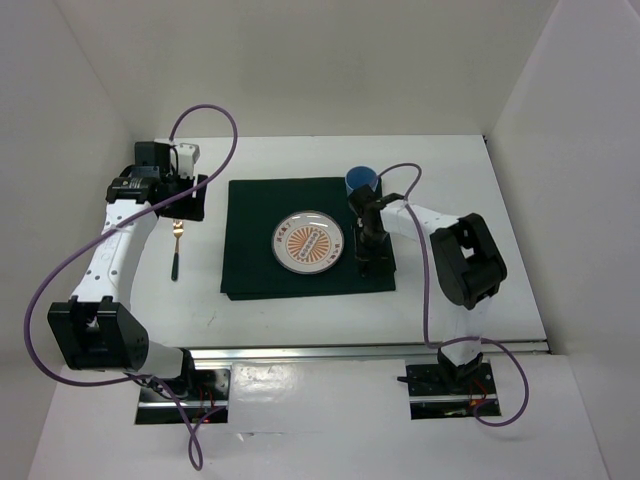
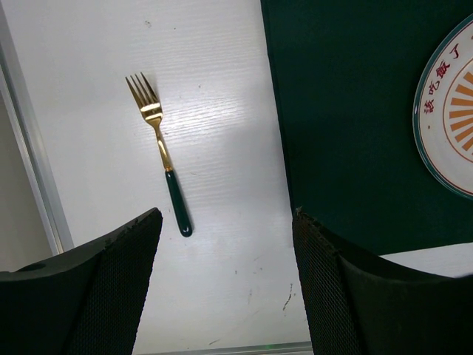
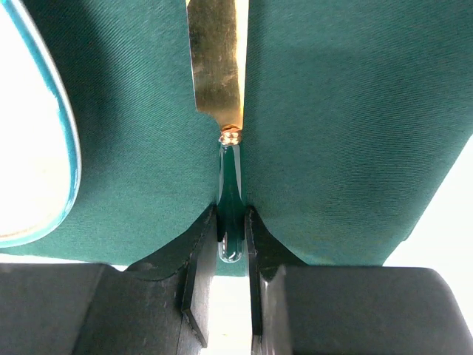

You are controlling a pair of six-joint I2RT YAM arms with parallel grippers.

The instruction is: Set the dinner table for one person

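A gold fork with a dark green handle (image 1: 175, 252) (image 2: 160, 151) lies on the white dinner table (image 1: 500, 230), left of the dark green placemat (image 1: 258, 215). My left gripper (image 1: 185, 205) (image 2: 225, 220) hangs open above the table just beyond the fork, with nothing between its fingers. A white plate with an orange pattern (image 1: 308, 242) sits in the middle of the placemat. My right gripper (image 1: 367, 255) (image 3: 231, 222) is low over the placemat's right part, shut on the green handle of a gold-bladed knife (image 3: 216, 66). The blade points away from the jaws, beside the plate (image 3: 29, 148).
A blue cup (image 1: 361, 180) stands at the placemat's far right corner, close behind the right arm. White walls enclose the table on three sides. A silver rail (image 1: 370, 350) runs along the near edge.
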